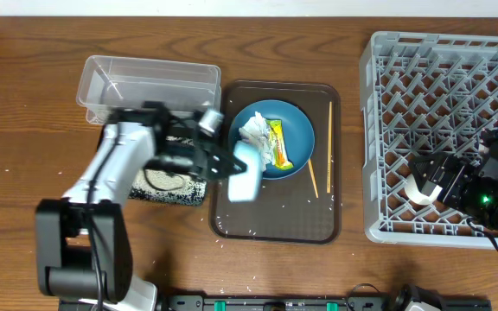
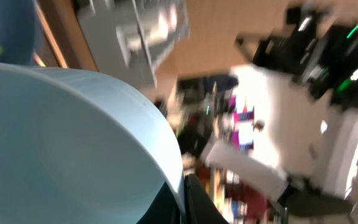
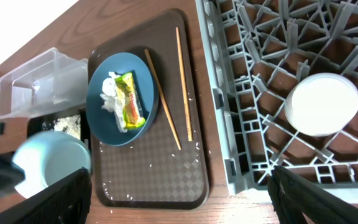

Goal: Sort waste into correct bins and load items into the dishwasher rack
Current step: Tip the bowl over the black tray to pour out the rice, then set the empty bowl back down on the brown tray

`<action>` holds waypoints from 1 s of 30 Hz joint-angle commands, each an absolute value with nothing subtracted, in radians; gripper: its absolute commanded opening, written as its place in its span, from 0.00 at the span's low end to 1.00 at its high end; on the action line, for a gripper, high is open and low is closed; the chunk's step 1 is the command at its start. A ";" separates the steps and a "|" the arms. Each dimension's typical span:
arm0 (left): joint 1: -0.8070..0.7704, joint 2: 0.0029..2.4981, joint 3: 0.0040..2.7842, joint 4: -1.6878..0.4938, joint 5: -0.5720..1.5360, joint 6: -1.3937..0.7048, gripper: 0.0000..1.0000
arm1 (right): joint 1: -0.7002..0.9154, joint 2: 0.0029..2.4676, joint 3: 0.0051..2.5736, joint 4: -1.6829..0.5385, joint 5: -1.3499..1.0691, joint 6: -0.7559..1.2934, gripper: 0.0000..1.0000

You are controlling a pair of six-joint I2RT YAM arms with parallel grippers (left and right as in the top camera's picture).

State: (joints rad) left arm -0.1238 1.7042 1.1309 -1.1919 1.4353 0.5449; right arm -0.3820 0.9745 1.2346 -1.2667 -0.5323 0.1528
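Here, the left gripper (image 1: pixel 232 164) is pinched on the rim of a pale blue bowl (image 1: pixel 247 179) and holds it tilted above the left edge of the brown serving tray (image 1: pixel 275 220). In the left wrist view the bowl fills the left half of the frame, with one dark finger (image 2: pixel 194 199) pressed against its rim at the lower edge; the background there is blurred.

The right gripper (image 3: pixel 179 169) hangs over the dishwasher rack (image 1: pixel 387 130) with its fingers spread wide and nothing between them. A white bowl (image 3: pixel 321 104) rests on the rack's lattice below it; the colour of its inside cannot be told.

A round blue plate (image 1: pixel 294 130) lies on the upper part of the serving tray. It carries a crumpled white tissue (image 1: pixel 253 134) and, just beside it to the right, a yellow-green snack wrapper (image 1: pixel 279 144). Two wooden chopsticks (image 1: pixel 329 142) lie on the tray to the right of the plate, one straight, the other slanted with its upper part under or against the plate's rim.

Loose white rice grains (image 3: pixel 135 186) are scattered over the lower part of the tray. The clear plastic tub (image 1: pixel 150 79) stands to the left of the tray, and the black tray (image 1: pixel 180 192), with rice in it, lies just in front of the tub, partly covered by the left arm
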 commanded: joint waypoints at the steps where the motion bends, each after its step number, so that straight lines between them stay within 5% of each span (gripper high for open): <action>1: -0.236 1.695 1.150 -1.159 1.282 0.479 0.06 | -0.373 0.973 1.246 -1.269 -0.550 0.159 0.89; 14: -0.696 1.695 1.142 -0.854 0.234 -0.250 0.06 | -0.373 0.974 1.246 -1.268 -0.547 0.159 0.90; 18: -0.828 1.701 1.121 -0.801 0.110 -0.372 0.09 | -0.373 0.974 1.246 -1.269 -0.527 0.159 0.90; 21: -0.882 1.703 1.124 -0.793 0.087 -0.392 0.25 | -0.373 0.974 1.246 -1.269 -0.527 0.159 0.90; 30: -0.845 1.639 1.354 -1.013 0.085 -0.364 0.47 | -0.373 0.974 1.246 -1.268 -0.527 0.159 0.91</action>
State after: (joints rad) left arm -0.8688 1.6985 1.2491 -0.9977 0.1242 -0.3782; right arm -0.3820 0.9749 1.2346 -1.2675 -0.5236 0.1528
